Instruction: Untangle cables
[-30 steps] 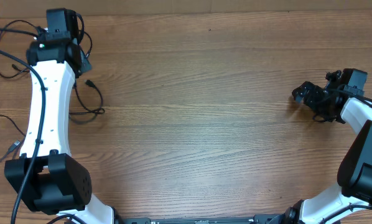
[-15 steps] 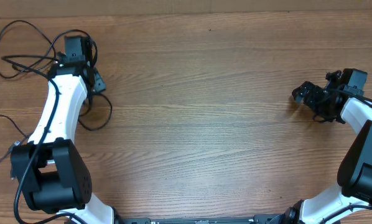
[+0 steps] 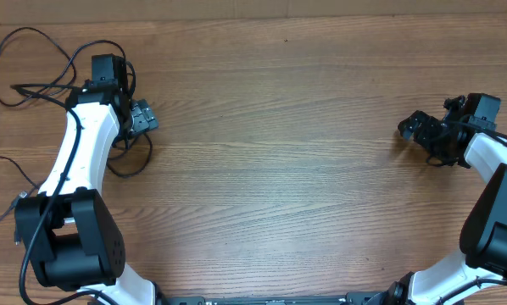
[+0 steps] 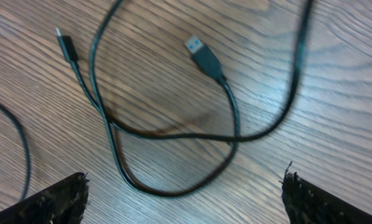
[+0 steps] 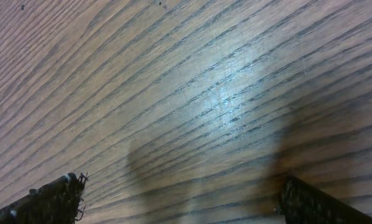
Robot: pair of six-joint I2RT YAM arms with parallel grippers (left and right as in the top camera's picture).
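Left gripper (image 4: pixel 185 183) spread, empty, above crossed cables (image 4: pixel 173 135) (frame centre); we've just let go of the cable, leave it lying, draw clear. Right gripper (image 5: pixel 181 190) spread, idle.

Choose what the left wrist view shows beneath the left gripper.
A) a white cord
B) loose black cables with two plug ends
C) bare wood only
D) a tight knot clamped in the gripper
B: the cables lie loose on the table, a USB plug and a smaller plug showing, with the left gripper open above them.
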